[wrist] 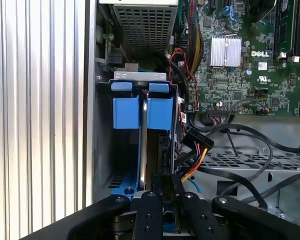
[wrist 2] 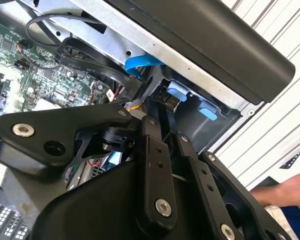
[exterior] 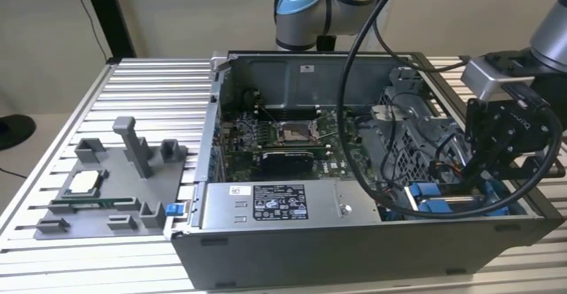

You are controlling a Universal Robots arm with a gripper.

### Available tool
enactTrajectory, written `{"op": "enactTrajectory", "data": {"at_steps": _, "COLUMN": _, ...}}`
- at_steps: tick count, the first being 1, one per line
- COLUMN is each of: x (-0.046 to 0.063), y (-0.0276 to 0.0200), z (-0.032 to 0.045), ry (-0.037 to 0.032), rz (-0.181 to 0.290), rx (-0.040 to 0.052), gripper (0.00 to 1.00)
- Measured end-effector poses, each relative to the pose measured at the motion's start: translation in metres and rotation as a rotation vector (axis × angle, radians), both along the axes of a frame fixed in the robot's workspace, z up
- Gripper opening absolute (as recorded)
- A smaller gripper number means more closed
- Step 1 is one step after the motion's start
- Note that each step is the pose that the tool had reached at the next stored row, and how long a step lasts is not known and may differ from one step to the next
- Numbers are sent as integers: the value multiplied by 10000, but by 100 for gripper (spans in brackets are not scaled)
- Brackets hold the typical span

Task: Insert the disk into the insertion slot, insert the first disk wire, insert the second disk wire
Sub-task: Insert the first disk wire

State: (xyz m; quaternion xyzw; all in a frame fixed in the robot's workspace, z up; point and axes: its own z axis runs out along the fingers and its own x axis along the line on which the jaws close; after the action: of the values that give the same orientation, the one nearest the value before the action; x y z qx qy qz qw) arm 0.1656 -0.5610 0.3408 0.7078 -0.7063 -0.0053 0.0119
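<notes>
Ribbed aluminium worktop [exterior: 142,88] under a plain beige wall [exterior: 177,8] carries an open grey computer case [exterior: 354,254]. In one corner of the case, the disk [wrist: 155,145] stands edge-on inside the insertion slot [wrist: 140,76]. The tool [wrist: 165,186] is closed narrowly beside the disk's near end.

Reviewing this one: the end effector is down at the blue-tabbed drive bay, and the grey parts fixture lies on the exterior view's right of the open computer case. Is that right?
Not quite. The exterior view shows the grey parts fixture lying on its left of the open computer case, not its right. The end effector is at the blue-tabbed drive bay, as said.
</notes>
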Motion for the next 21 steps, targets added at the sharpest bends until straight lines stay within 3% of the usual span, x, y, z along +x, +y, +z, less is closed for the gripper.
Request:
{"op": "enactTrajectory", "data": {"at_steps": 18, "x": -8, "y": 0, "z": -99, "ry": 8, "rz": -67, "rx": 12, "gripper": 0}}
{"op": "enactTrajectory", "data": {"at_steps": 21, "x": -8, "y": 0, "z": -39, "ry": 21, "rz": -66, "rx": 11, "gripper": 0}}
